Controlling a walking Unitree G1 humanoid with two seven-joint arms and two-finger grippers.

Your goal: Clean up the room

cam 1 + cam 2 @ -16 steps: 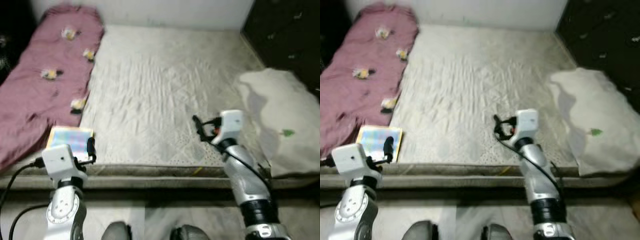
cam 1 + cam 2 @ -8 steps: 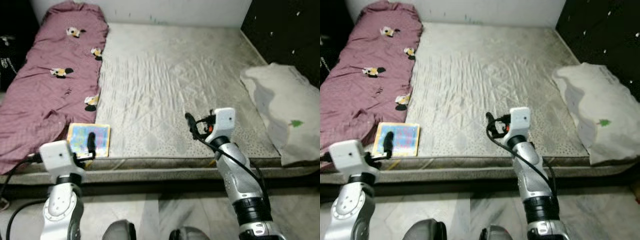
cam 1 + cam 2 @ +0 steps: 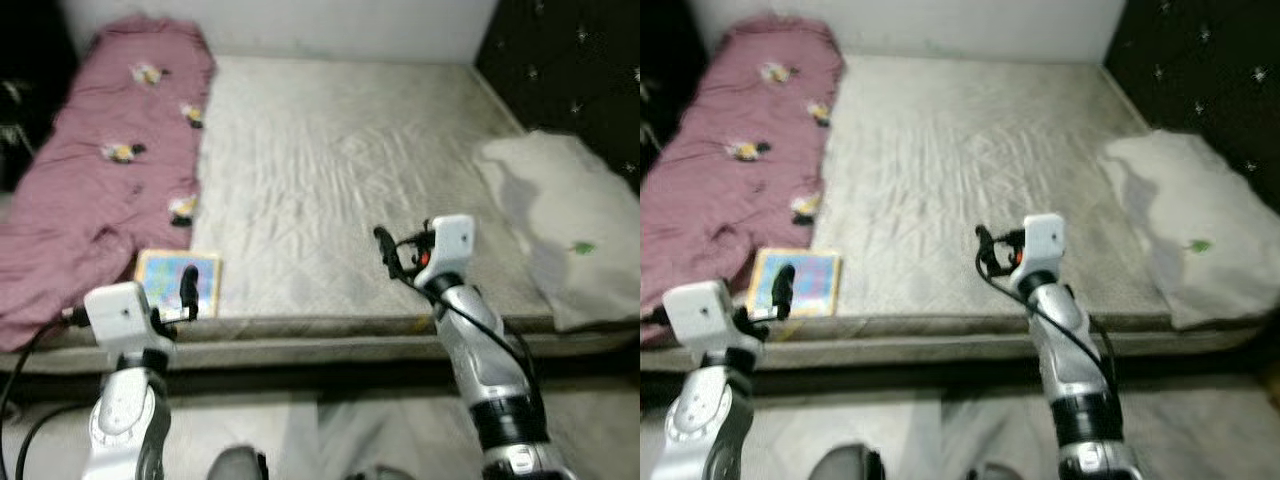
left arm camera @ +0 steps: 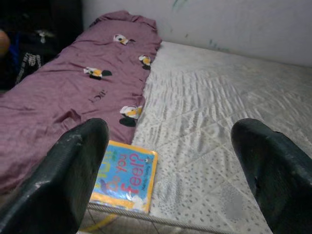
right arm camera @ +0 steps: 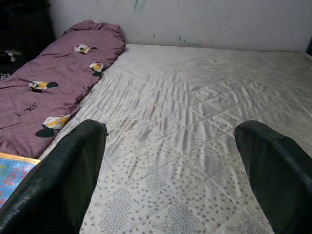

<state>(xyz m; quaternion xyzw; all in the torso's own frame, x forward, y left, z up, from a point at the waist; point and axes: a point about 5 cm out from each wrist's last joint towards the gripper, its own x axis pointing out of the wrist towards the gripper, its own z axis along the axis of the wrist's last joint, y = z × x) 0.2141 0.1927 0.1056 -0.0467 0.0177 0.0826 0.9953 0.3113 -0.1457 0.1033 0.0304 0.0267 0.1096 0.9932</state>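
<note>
A colourful picture book (image 3: 177, 281) lies flat at the mattress's (image 3: 340, 170) near left corner, beside a maroon blanket (image 3: 95, 170) that runs along the left side. My left gripper (image 3: 187, 290) hovers open just over the book's near edge; in the left wrist view the book (image 4: 127, 174) lies between and below the wide-spread fingers (image 4: 73, 170). My right gripper (image 3: 388, 252) is held open above the mattress's front middle, with nothing between its fingers (image 5: 73, 165). A white pillow (image 3: 560, 230) rests on the right side of the bed.
A dark studded headboard (image 3: 570, 70) stands at the right and a pale wall (image 3: 300, 20) at the far end. Dark clutter (image 3: 20, 110) sits left of the blanket. The mattress's front edge (image 3: 330, 330) drops to a grey floor (image 3: 330, 440).
The head camera has shifted slightly and the picture is now blurrier. Both grippers keep their open poses, the left by the book and the right over the mattress.
</note>
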